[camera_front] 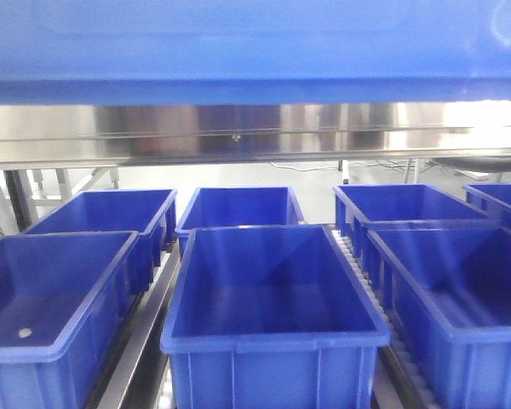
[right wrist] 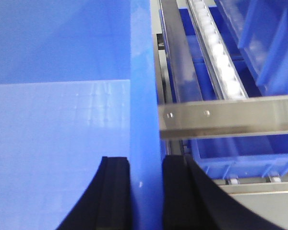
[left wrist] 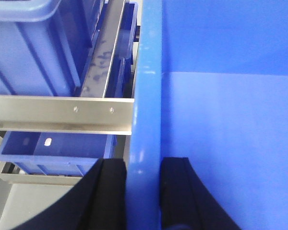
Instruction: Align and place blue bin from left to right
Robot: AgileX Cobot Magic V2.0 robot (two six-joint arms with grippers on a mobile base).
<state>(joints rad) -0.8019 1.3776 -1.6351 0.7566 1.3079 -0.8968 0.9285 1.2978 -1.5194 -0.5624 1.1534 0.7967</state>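
The blue bin (camera_front: 255, 43) fills the top of the front view, held up close to the camera above the rack. In the left wrist view my left gripper (left wrist: 144, 191) is shut on the blue bin's left rim (left wrist: 146, 96), one black finger (left wrist: 108, 191) outside and one inside the wall. The right wrist view shows my right gripper (right wrist: 145, 191) shut on the bin's right rim (right wrist: 144, 96), with its fingers (right wrist: 177, 191) either side of the wall. The bin's pale blue inside (right wrist: 57, 134) shows nothing in it.
Several darker blue bins stand on the rack below: a middle one (camera_front: 272, 298), a left one (camera_front: 51, 298) and a right one (camera_front: 460, 281), with more behind. A steel crossbar (camera_front: 255, 136) runs across. Roller rails (right wrist: 221, 62) and steel frame bars (left wrist: 62, 112) lie beside the held bin.
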